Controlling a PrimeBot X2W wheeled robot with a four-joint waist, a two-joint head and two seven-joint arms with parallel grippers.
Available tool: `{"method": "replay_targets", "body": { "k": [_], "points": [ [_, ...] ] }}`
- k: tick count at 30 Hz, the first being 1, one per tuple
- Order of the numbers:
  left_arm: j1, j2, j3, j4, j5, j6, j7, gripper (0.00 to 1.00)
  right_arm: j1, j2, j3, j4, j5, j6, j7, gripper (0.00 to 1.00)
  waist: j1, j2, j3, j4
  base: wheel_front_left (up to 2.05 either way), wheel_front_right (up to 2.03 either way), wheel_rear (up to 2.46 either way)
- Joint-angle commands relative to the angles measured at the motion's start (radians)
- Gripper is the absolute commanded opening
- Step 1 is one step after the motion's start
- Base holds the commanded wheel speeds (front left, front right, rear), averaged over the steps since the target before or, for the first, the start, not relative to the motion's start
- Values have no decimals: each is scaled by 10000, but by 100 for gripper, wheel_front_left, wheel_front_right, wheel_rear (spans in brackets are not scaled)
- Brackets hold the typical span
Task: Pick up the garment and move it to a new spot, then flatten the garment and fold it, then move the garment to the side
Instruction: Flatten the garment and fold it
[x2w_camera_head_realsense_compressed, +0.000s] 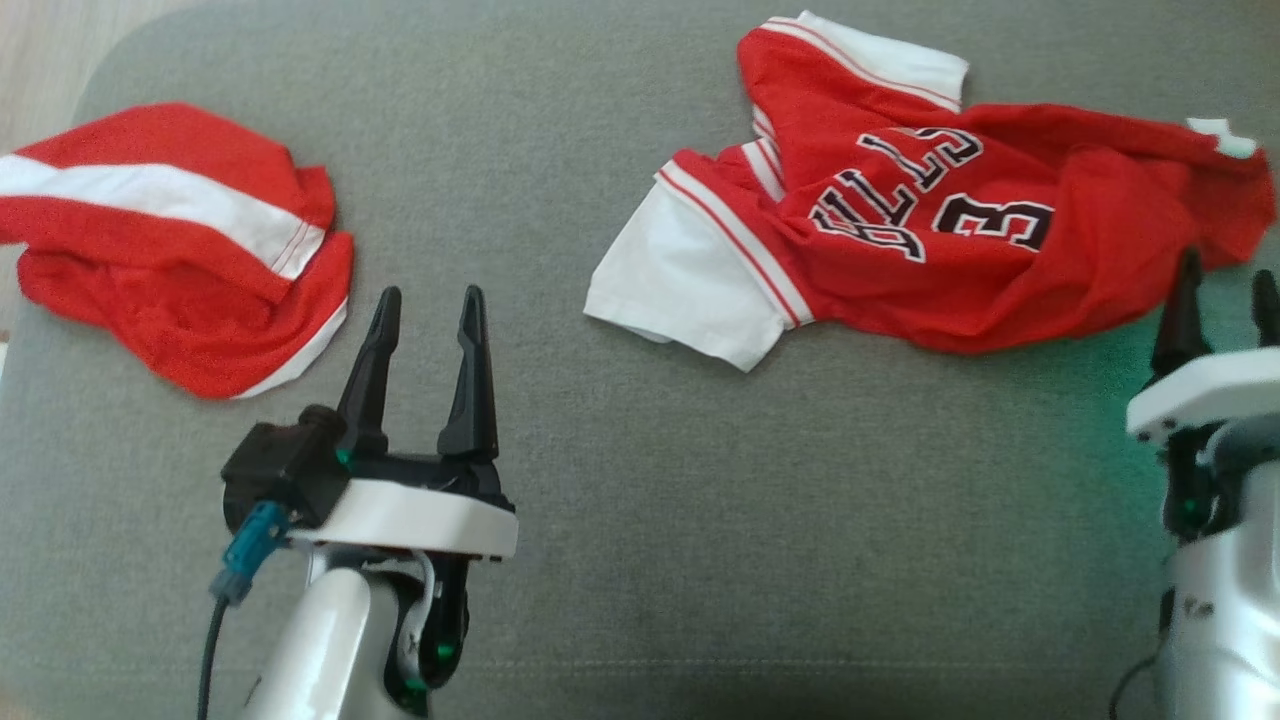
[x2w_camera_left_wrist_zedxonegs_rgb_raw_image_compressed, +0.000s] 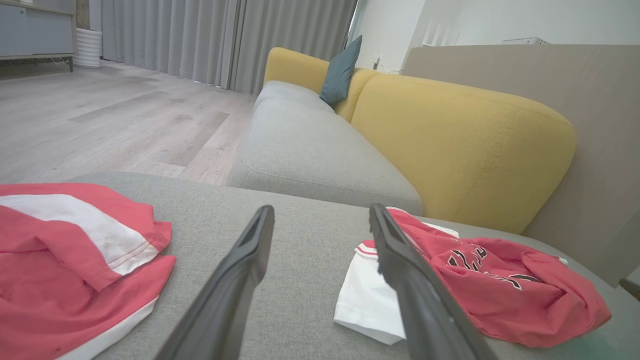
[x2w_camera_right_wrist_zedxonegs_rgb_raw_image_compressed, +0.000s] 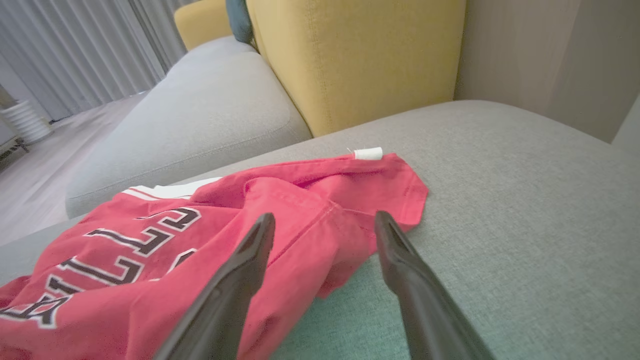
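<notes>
The supporting surface is a grey woven-fabric seat cushion; its far left corner is rounded. Two items lie directly on it, well apart: a crumpled red jersey, with white sleeves, dark lettering and the numeral 3, on the right side; a bunched red garment with a white stripe, at the left edge.

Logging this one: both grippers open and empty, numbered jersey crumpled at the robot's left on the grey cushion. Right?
No: the head view shows the jersey at the robot's right; the rest holds, left gripper and right gripper open and empty.
</notes>
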Motion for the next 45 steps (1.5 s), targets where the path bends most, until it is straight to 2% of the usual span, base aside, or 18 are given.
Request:
{"method": "replay_targets", "body": {
  "k": [1, 14, 26, 27, 28, 39, 45],
  "points": [
    [-456, 62, 273, -328, 26, -55, -53, 100, -433, -58, 111, -205, -61, 65, 66, 100, 0, 0, 112, 108, 0, 0, 0],
    [-628, 62, 189, -265, 91, -112, -53, 100, -2643, -98, -2028, 1972, -1030, 65, 1356, 100, 0, 0, 548, 588, 0, 0, 0],
    [-647, 62, 139, -246, 148, -105, -53, 100, -3176, -123, -2702, 2851, -1766, 65, 1206, 100, 0, 0, 574, 527, 0, 0, 0],
    [-647, 62, 140, -242, 156, -107, -53, 100, -3199, -123, -2725, 2907, -1799, 65, 1166, 25, 0, 0, 570, 512, 0, 0, 0],
    [-648, 62, 144, -238, 161, -108, -53, 100, -3221, -122, -2748, 2959, -1821, 65, 1119, 0, 0, 0, 564, 496, 0, 0, 0],
    [-573, 62, 264, -189, 134, -72, -53, 100, -3066, -96, -2294, 3100, -1742, 65, 409, 0, 0, 0, 302, 184, 0, 0, 0],
    [-463, 62, 361, -207, 59, -37, -53, 100, -2474, -76, -1599, 2431, -1604, 65, 87, 0, 0, 0, -22, -149, 0, 0, 0]
  ]
}}
